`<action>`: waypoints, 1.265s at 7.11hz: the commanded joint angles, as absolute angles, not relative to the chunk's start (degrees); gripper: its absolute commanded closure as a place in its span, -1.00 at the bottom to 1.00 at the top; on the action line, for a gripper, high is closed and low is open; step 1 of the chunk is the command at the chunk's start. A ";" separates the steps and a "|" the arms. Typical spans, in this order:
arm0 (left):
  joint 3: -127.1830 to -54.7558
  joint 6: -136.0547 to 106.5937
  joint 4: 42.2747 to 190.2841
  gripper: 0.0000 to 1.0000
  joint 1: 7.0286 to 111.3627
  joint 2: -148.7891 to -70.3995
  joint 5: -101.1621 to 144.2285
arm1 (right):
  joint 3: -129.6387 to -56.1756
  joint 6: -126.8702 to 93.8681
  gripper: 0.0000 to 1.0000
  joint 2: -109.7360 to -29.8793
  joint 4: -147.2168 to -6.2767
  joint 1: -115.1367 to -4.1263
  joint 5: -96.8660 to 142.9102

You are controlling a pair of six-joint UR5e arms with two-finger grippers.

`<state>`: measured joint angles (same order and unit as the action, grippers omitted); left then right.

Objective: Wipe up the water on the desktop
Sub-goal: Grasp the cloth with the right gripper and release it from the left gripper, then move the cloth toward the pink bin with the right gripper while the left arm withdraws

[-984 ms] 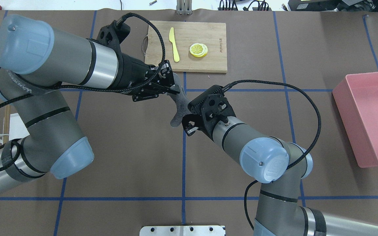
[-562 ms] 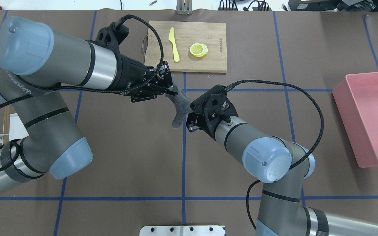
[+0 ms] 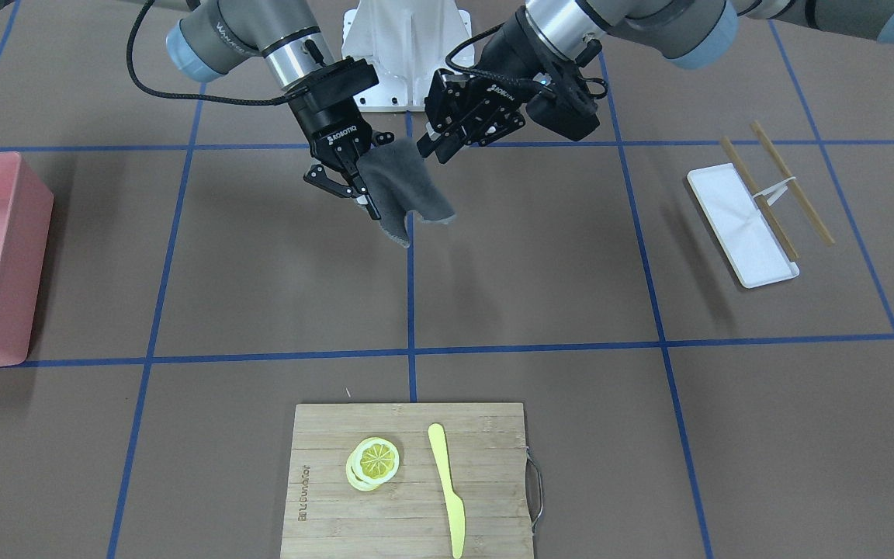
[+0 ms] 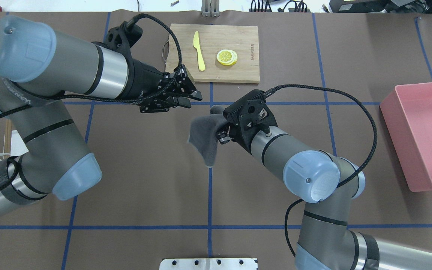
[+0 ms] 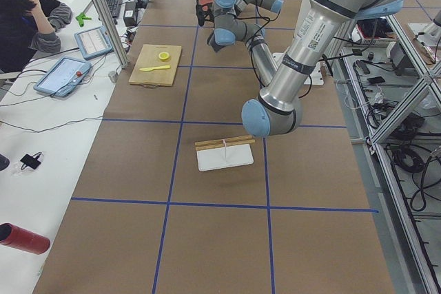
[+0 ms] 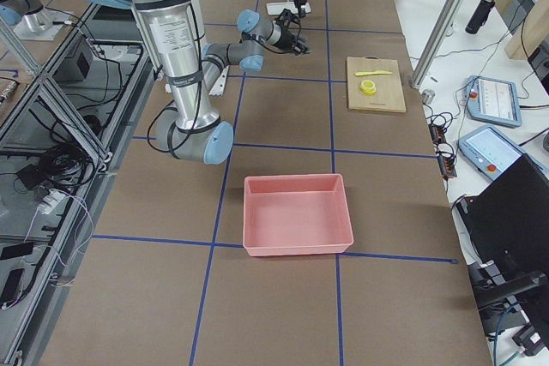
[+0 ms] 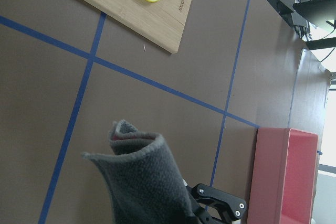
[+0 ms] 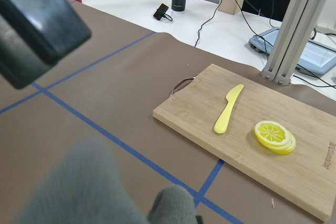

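The right gripper (image 4: 222,132) is clamped on a grey cloth (image 4: 203,140), which droops from it toward the left arm, its lower corner hanging over the centre tape line (image 4: 209,195). The cloth seems lifted off the surface (image 4: 141,168) (its shadow falls apart from it in the front view). The left gripper (image 4: 191,100) hangs just beside the cloth, not touching it, with fingers nearly closed and nothing between them. Below and around both grippers the brown surface lies bare out to the next tape lines. The board (image 4: 219,75) has its near edge just past the left gripper, away from the robot. The pink bin (image 4: 398,138) sits well off on the right gripper's outer side.
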<state>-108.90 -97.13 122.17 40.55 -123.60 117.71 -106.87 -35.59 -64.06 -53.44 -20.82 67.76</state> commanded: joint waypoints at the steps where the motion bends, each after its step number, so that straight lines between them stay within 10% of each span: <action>1: -108.90 -89.87 122.17 -0.96 45.76 -120.34 118.30 | -106.88 -35.60 1.00 -64.07 -53.44 -23.02 67.85; 9: -108.81 -13.79 97.36 -0.96 72.38 -102.32 118.56 | -106.88 -35.59 1.00 -77.32 -54.14 -35.05 77.58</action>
<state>-109.11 -25.33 103.70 67.79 -104.36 118.49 -106.88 -35.56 -74.40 -54.04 -32.70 74.49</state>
